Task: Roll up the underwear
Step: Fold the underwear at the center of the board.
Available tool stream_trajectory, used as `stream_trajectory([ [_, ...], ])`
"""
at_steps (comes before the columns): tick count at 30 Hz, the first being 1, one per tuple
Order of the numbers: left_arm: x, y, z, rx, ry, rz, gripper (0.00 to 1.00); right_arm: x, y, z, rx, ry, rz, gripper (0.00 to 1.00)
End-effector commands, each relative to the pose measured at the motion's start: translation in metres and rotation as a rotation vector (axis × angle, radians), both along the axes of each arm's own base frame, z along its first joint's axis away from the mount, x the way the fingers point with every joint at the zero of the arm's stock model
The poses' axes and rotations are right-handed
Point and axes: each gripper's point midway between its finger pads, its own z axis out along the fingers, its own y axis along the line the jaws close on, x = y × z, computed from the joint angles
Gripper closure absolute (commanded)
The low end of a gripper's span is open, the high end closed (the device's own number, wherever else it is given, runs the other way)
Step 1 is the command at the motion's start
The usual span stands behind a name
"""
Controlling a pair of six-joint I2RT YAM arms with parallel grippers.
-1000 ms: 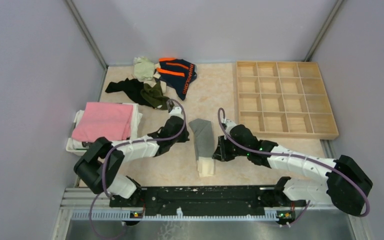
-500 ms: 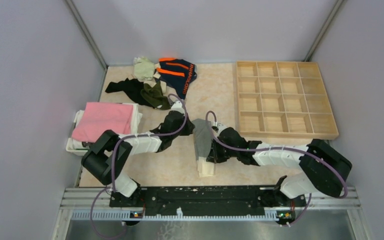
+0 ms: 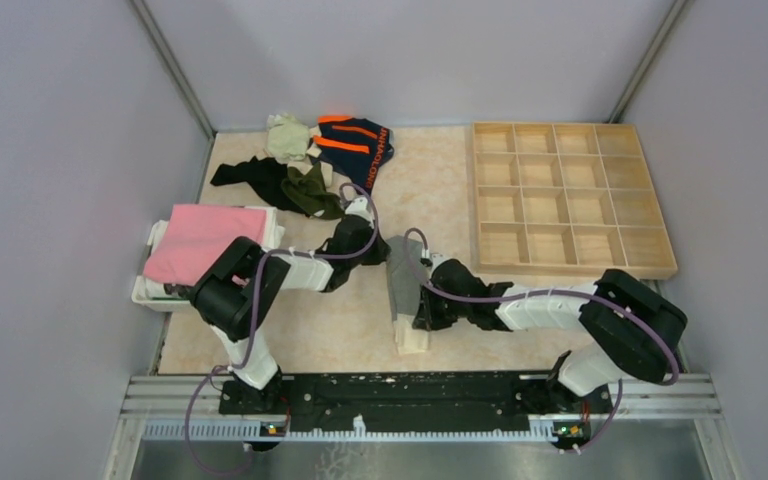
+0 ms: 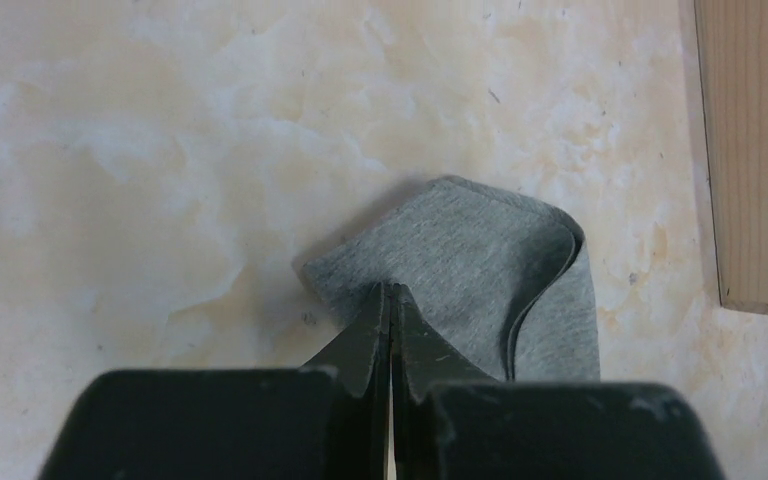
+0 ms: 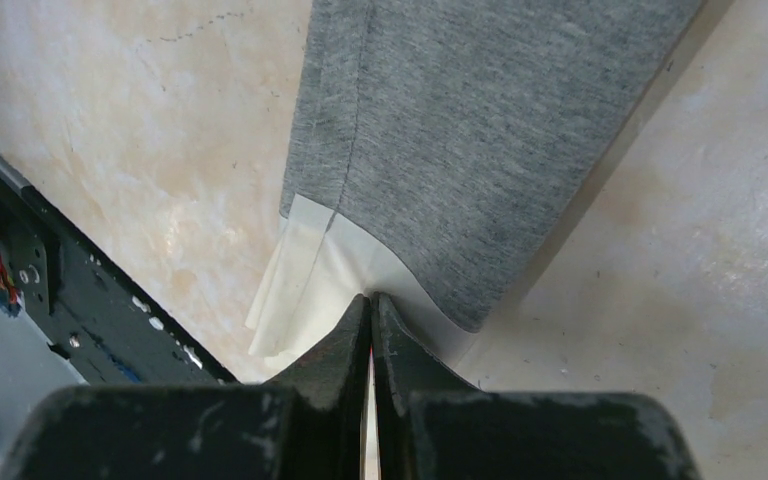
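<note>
A grey underwear (image 3: 401, 285) lies folded into a long narrow strip mid-table, its cream waistband (image 3: 412, 337) at the near end. My left gripper (image 3: 380, 250) is shut at the strip's far left corner. In the left wrist view its tips (image 4: 391, 288) touch the grey cloth (image 4: 460, 250), which has a fold curling at the right. My right gripper (image 3: 418, 315) is shut at the strip's near right side. In the right wrist view it (image 5: 370, 297) touches the cream waistband (image 5: 325, 270) below the grey cloth (image 5: 480, 130). More underwear is heaped at the back: navy with orange stripes (image 3: 357, 145), olive green (image 3: 310, 190), black (image 3: 250, 175).
A wooden box of square compartments (image 3: 570, 195) stands at the right, its edge in the left wrist view (image 4: 755, 150). A folded pink cloth (image 3: 205, 242) lies on a white tray (image 3: 150, 290) at the left. The black base rail (image 5: 20, 250) runs along the near edge.
Both arms have swung inward onto the grey strip, the left to its far corner, the right to its waistband side. Both grippers have come down shut on the cloth.
</note>
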Motion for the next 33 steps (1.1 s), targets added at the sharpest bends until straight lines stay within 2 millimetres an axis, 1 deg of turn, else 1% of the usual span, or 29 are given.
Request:
stream_trajectory([
  [1,0.024,-0.01,0.012,-0.028,-0.067,-0.013,1.0,0.0,0.002,-0.007,-0.055,-0.008,0.026,1.0],
  [5,0.034,-0.01,0.009,-0.003,-0.077,-0.023,1.0,-0.009,-0.003,-0.02,-0.097,0.021,0.043,1.0],
  [9,0.046,-0.01,0.009,0.036,-0.099,-0.039,1.0,-0.018,-0.003,-0.026,-0.12,0.041,0.071,1.0],
  [10,0.045,-0.014,0.009,0.036,-0.097,-0.071,1.0,-0.02,-0.004,-0.027,-0.124,0.044,0.073,1.0],
  [12,0.05,-0.014,0.008,0.056,-0.105,-0.082,1.0,-0.024,-0.006,-0.028,-0.131,0.05,0.078,1.0],
  [19,0.058,-0.013,0.009,0.079,-0.128,-0.105,1.0,-0.027,-0.008,-0.025,-0.121,0.05,0.078,1.0],
  [23,0.057,-0.016,0.01,0.069,-0.127,-0.125,1.0,-0.027,-0.006,-0.02,-0.106,0.047,0.081,1.0],
  [25,0.055,-0.02,0.017,0.05,-0.134,-0.151,1.0,-0.026,-0.001,-0.012,-0.077,0.036,0.084,1.0],
  [27,0.055,-0.023,0.031,0.026,-0.157,-0.166,1.0,-0.02,0.009,0.003,-0.032,0.006,0.092,1.0],
  [29,0.054,-0.024,0.05,0.002,-0.186,-0.169,1.0,-0.013,0.02,0.024,0.018,-0.041,0.102,0.99],
  [30,0.054,-0.024,0.063,-0.01,-0.206,-0.168,1.0,-0.009,0.025,0.036,0.045,-0.068,0.106,0.98],
  [33,0.051,-0.02,0.097,-0.038,-0.249,-0.151,1.0,0.003,0.033,0.069,0.103,-0.155,0.099,0.94],
])
